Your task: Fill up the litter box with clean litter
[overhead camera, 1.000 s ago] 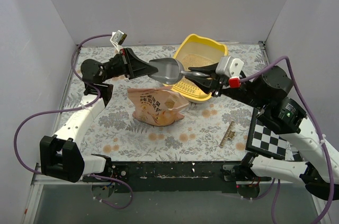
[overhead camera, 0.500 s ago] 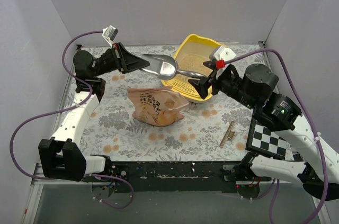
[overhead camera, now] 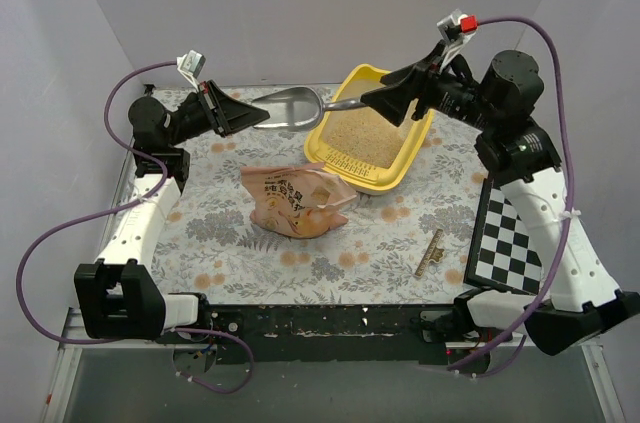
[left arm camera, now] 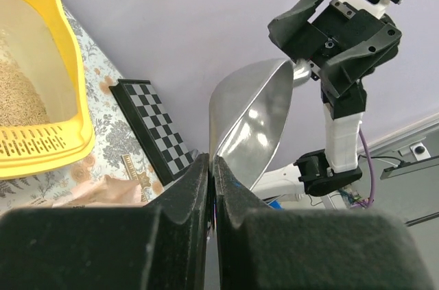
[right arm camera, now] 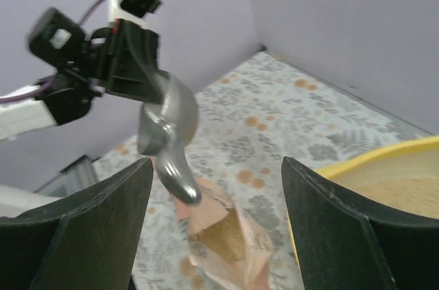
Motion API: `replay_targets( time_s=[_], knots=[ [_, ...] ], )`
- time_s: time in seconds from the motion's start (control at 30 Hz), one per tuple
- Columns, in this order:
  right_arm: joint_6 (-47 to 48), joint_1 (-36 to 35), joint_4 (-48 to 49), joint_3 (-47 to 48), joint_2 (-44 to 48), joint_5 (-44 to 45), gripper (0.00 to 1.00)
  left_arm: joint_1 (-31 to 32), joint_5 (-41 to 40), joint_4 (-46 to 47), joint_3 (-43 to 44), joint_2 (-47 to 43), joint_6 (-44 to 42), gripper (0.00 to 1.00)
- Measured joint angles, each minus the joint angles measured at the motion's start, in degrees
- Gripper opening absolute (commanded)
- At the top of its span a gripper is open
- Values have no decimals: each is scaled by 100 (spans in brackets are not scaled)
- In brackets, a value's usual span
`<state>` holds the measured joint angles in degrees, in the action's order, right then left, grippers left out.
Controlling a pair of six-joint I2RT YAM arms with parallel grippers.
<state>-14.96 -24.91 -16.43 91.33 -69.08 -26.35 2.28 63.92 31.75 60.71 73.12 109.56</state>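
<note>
The yellow litter box [overhead camera: 404,159] stands at the back right of the table, with beige clean litter [overhead camera: 368,133] spread inside. My left gripper [overhead camera: 238,116] is shut on the thin rim of the grey metal scoop [overhead camera: 287,107], held in the air left of the box; in the left wrist view the fingers [left arm camera: 182,201] pinch the scoop [left arm camera: 252,118] edge. My right gripper [overhead camera: 378,101] hangs open above the box's back rim with nothing in it. In the right wrist view the scoop [right arm camera: 168,132] handle hangs free in front of that gripper [right arm camera: 216,162].
A peach-pink bag [overhead camera: 295,198] lies open on the floral table in front of the box, brown fill showing at its mouth [right arm camera: 230,235]. A checkerboard [overhead camera: 508,248] and a small brown strip [overhead camera: 430,253] lie at the right. Walls enclose three sides.
My right gripper opened off the scoop's handle and moved back to the right. My left gripper pulled the scoop left and away from the box.
</note>
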Motion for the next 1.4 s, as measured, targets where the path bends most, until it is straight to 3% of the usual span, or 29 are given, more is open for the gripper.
replay_targets(
  time_s=[0.17,0.4,0.93,1.4],
  knots=[
    [-1390,275,1517,-590,-267,-1915,80,-35,17,-55,-35,13,-125,0],
    [-2549,387,2380,-866,-426,-3106,73,-46,15,-162,-35,22,-280,0],
    [-3080,341,2302,-1598,-407,-2710,71,-46,-577,-1982,586,-170,-1759,0],
    [-3401,46,2520,-1687,-487,-2433,50,-17,-719,-2293,590,-295,-2006,0]
  ],
)
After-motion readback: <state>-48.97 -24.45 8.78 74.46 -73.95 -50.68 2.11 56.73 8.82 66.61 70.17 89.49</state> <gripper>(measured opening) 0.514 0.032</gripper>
